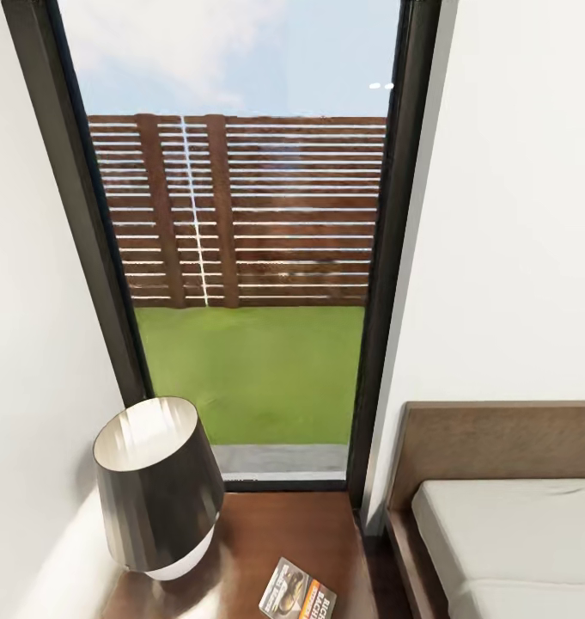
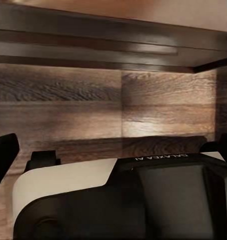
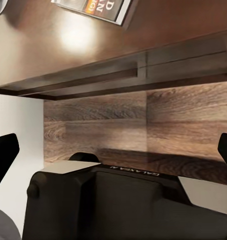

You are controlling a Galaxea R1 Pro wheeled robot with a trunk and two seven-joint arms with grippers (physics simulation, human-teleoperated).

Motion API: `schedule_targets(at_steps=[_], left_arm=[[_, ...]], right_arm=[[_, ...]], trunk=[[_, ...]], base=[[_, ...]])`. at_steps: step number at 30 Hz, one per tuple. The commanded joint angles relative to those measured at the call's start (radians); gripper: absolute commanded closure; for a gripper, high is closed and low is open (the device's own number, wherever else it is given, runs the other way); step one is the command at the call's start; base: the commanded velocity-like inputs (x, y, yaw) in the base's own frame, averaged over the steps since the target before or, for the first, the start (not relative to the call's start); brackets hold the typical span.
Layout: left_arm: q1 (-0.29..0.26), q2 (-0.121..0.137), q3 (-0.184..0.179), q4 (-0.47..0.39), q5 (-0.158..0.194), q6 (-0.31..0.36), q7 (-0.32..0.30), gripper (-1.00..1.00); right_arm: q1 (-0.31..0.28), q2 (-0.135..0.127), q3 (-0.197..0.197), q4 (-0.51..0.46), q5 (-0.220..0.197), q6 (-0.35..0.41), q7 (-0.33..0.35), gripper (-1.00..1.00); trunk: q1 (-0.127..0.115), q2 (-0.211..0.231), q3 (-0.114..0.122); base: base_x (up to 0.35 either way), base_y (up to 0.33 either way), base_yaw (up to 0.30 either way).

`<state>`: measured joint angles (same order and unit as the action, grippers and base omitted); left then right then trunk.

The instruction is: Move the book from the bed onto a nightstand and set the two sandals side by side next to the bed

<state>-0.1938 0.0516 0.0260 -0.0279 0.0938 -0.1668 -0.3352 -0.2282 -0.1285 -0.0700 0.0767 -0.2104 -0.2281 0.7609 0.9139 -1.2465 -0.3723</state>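
From the head view, the small thin paperback book (image 1: 297, 591) with its dark cover, orange band and white lettering lies flat on the glossy dark brown wooden nightstand (image 1: 305, 533). It sits near the front edge, just beside a lamp with a dark striped conical shade (image 1: 157, 486). The low bed with light-grey mattress and dark wood frame (image 1: 507, 533) stands to the right, and a tall dark-framed window (image 1: 240, 258) rises behind. No sandals appear.

The book looks light, thin and somewhat flexible. Its glossy cover would likely slide on the polished top, so pinching it across an edge overhanging the top seems the best hold.

In the left wrist view, the left hand (image 2: 113, 150) is spread wide and empty, fingertips at the picture's edges, facing wood-plank floor below the cabinet's underside.

In the right wrist view, the right hand (image 3: 113, 150) is likewise released and empty, with the book's corner above on the nightstand top.
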Motion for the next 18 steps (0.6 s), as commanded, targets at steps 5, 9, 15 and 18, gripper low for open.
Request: schedule_targets(at_steps=[5, 9, 15, 18], left_arm=[[0.003, 0.006, 0.002, 0.005, 0.010, -0.009, 0.003, -1.00], [0.004, 0.004, 0.002, 0.005, 0.009, -0.011, 0.008, -1.00], [0.004, 0.004, 0.003, 0.005, 0.010, -0.011, 0.010, -1.00], [0.004, 0.003, 0.003, 0.005, 0.010, -0.011, 0.010, -1.00]], right_arm=[[-0.001, 0.000, -0.008, 0.003, -0.001, 0.000, 0.004, -1.00], [-0.002, 0.002, -0.008, 0.003, -0.001, 0.000, 0.003, -1.00], [-0.001, 0.004, -0.008, 0.003, -0.002, 0.004, 0.000, -1.00], [-0.001, 0.004, -0.008, 0.003, -0.001, 0.004, -0.005, -1.00]], trunk=[[0.000, -0.001, -0.001], [0.000, -0.001, -0.001], [0.000, -0.001, -0.001], [0.000, -0.001, -0.001]], base=[[0.000, 0.000, 0.000], [0.000, 0.000, 0.000], [0.000, 0.000, 0.000], [0.000, 0.000, 0.000]])
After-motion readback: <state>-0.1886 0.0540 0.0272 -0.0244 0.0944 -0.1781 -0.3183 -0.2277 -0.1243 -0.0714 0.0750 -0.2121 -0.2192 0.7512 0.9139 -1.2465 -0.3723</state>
